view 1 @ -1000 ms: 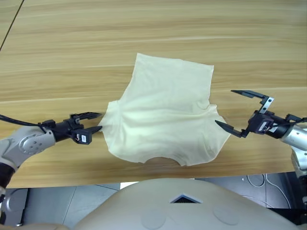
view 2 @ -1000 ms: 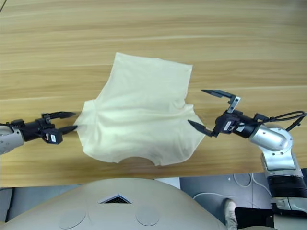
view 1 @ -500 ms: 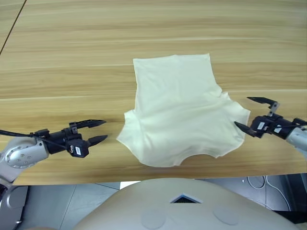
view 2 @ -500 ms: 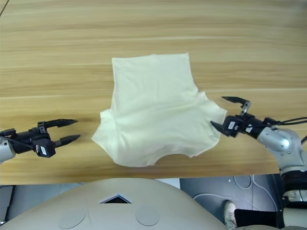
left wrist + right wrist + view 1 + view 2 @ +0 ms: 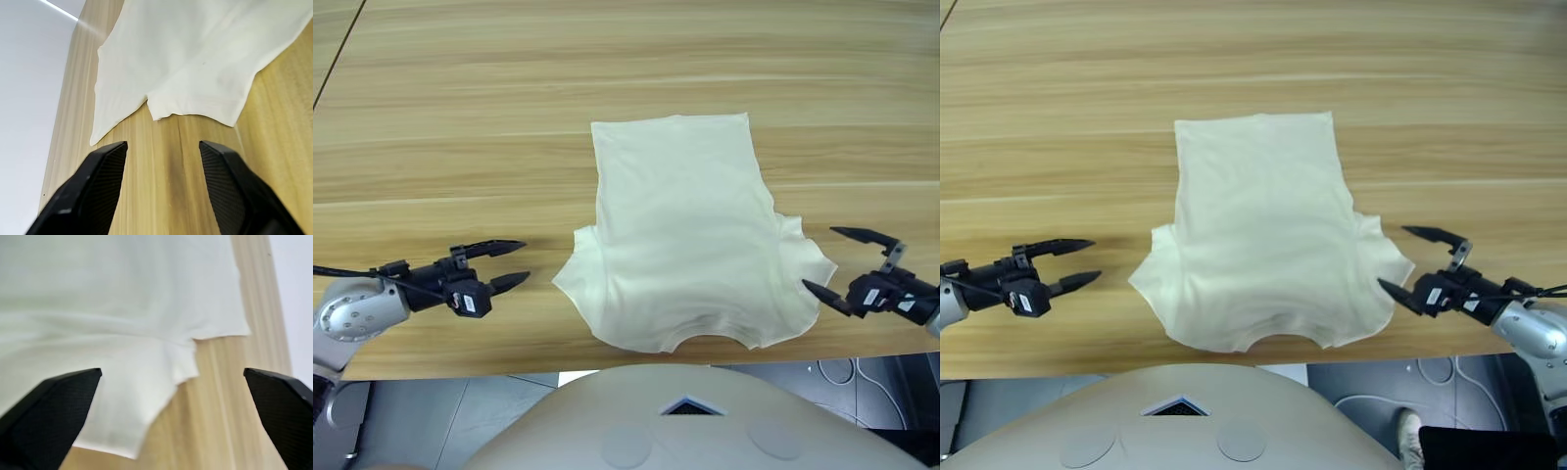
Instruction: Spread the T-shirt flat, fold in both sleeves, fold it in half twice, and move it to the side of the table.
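So the T-shirt (image 5: 680, 225) is lying pretty much flat in the middle of the counter (image 5: 460, 98), hem (image 5: 671, 124) on the far side and neckline (image 5: 705, 331) toward the robot, really close to the near edge. The body looks smooth enough, but both sleeves are still a bit rumpled.

Left jaws are open and holding nothing, parked beside the left sleeve (image 5: 576, 274) with a clear strip of bare wood between them. Right jaws are open too, nothing gripped, and from the head view the edge of the right sleeve (image 5: 803, 257) sits about level with their tips. I can't tell if they're touching the fabric or hovering above it.

My guess is the spreading is about done and the sleeve folds are next. Stuff I'd worry about:

- The fabric is thin and light, so pulling one sleeve inward could drag the whole shirt sideways instead of folding it.
- With the neckline that near the edge, any tug toward the robot could slide it off the counter.
- The right jaws could pinch only the rumpled tip, and the sleeve then folds crooked.
- The two sides sit unevenly, so the folds may come out lopsided.
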Controlling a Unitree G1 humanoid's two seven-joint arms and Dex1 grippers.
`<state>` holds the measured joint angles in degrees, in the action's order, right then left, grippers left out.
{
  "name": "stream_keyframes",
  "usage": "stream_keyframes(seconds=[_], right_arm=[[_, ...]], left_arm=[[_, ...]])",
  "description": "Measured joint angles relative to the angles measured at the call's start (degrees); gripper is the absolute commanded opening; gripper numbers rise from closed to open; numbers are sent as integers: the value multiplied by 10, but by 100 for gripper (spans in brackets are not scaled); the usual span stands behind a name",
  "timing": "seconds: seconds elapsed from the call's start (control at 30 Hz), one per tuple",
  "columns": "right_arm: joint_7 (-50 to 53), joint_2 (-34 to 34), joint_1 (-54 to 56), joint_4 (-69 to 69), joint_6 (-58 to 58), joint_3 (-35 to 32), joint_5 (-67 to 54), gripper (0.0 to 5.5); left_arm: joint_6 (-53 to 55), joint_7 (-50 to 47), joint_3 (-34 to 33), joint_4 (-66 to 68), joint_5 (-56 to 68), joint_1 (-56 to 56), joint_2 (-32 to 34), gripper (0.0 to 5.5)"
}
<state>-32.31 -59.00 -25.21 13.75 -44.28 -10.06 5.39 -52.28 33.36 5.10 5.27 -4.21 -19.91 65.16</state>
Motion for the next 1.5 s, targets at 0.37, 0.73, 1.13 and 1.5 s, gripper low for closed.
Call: stream_keyframes(seconds=[0.37,0.73,1.13,1.5], right_arm=[[-27,26,17,-57,-9,-8,-80,540],[-37,41,17,-54,-7,-13,-83,540],[-42,42,26,-44,-6,-16,-82,540],[-43,64,48,-44,4,3,-64,540]], left_arm=[[53,38,13,-12,-108,14,-13,366],[82,22,30,-51,-166,48,-42,441],[101,50,63,-83,-136,48,-50,394],[92,43,82,-40,-168,83,-62,197]])
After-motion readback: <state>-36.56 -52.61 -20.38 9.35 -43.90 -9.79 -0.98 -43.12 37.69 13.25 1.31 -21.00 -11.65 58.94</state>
